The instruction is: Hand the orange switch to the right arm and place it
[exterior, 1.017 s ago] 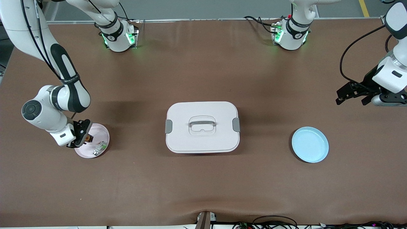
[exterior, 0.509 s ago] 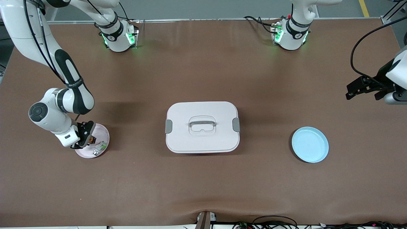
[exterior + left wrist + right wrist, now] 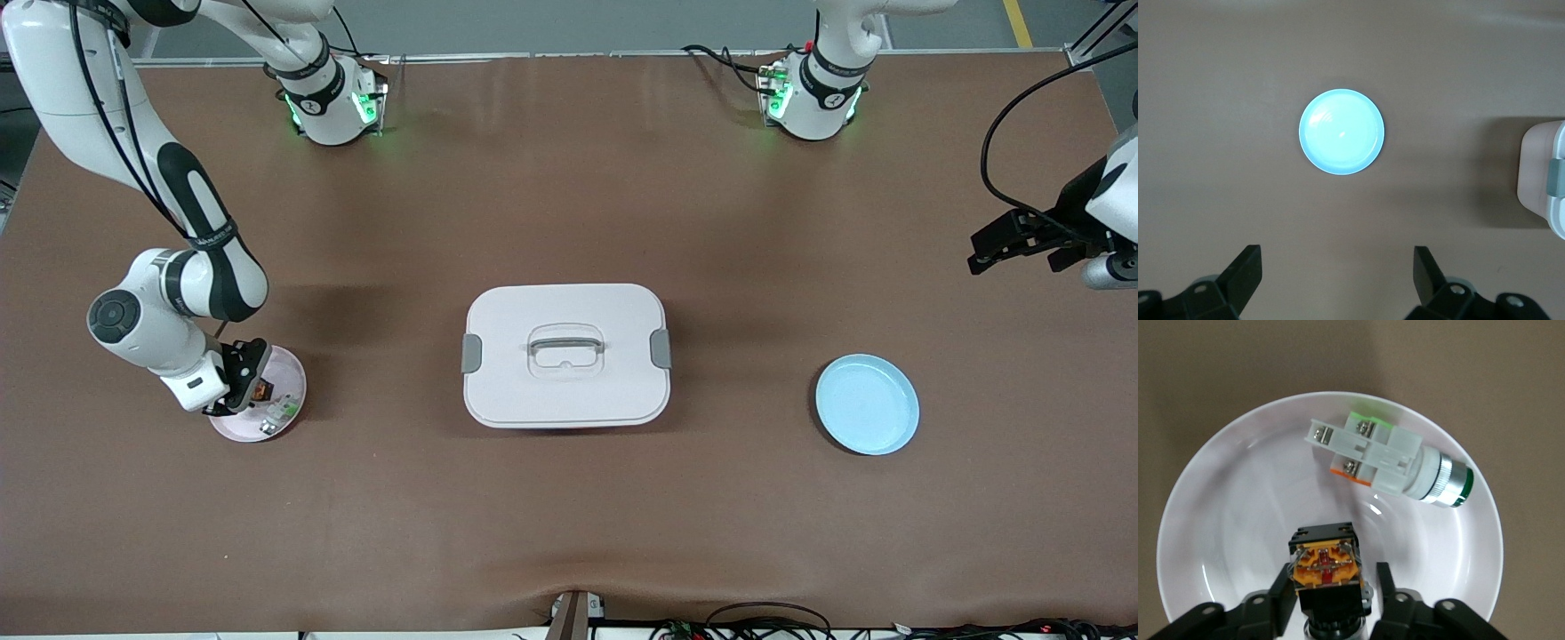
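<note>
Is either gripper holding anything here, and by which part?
Nothing is clearly held. The right gripper straddles the orange switch on the pink plate, fingers slightly apart. The left gripper is open and empty.

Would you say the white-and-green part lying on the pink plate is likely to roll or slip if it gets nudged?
Probably somewhat. The white-and-green part lies on its side on the pink plate, and its round metal-ringed end could let it roll, though its blocky terminal end should check that. It looks like rigid plastic, and the glossy plate may let it slide.
</note>
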